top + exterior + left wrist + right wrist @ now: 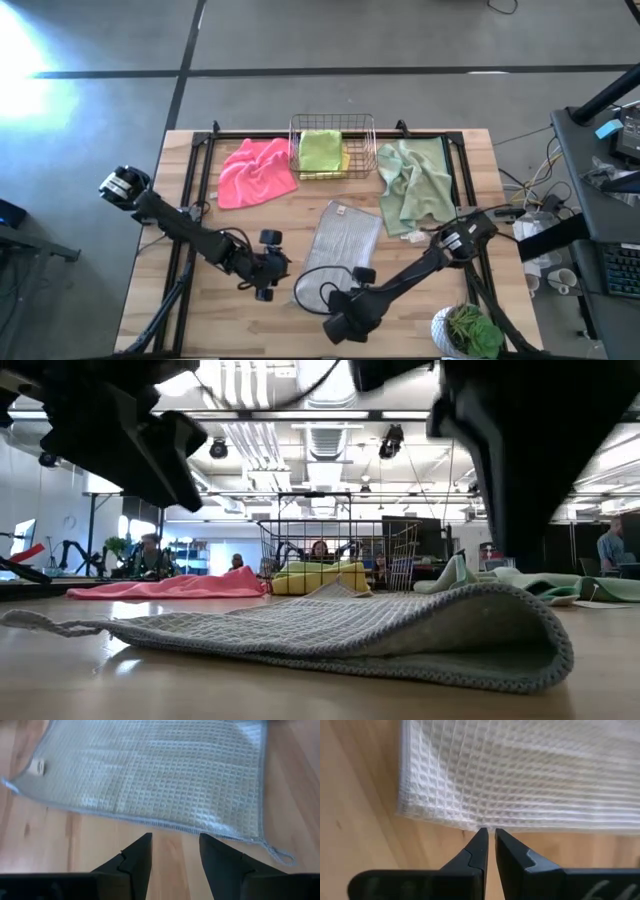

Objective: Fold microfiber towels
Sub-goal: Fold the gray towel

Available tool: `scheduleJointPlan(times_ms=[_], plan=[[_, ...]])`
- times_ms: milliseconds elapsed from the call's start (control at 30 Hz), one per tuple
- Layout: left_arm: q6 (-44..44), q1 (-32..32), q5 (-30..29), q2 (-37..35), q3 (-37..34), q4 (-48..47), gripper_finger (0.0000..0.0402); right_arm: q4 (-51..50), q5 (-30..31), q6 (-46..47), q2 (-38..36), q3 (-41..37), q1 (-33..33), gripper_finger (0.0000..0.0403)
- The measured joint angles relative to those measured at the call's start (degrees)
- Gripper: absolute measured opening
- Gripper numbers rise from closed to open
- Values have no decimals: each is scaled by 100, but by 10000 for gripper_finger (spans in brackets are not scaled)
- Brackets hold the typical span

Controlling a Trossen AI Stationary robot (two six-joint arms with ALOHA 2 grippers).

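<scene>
A light grey waffle-weave towel (340, 245) lies folded over on the table's middle, its fold (548, 650) rounded at one side. My left gripper (175, 840) hovers open just short of the towel's edge (165, 824), with bare wood between its fingers. My right gripper (489, 832) is shut and points down above the towel's folded edge (470, 822), clear of it in the low view. Farther back lie a pink towel (257, 170) and a sage green towel (412, 185). A lime green towel (320, 150) sits on a yellow one (345, 160) in the copper wire basket (372, 140).
A loop of my right arm's black cable (318, 290) hangs over the grey towel's near end. A potted plant (468, 330) stands at the near right corner. Black frame rails (190, 190) run along both sides. Bare wood (200, 310) shows at the near left.
</scene>
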Motion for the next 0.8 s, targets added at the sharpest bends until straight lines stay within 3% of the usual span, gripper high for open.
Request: scheduleJointPlan(times_ms=[367, 800], plan=[[515, -219, 43, 106, 366, -62, 148, 59, 1419, 654, -871, -404, 527, 27], [506, -726, 417, 1096, 811, -46, 148, 2406, 1504, 1296, -1924, -2515, 985, 27]])
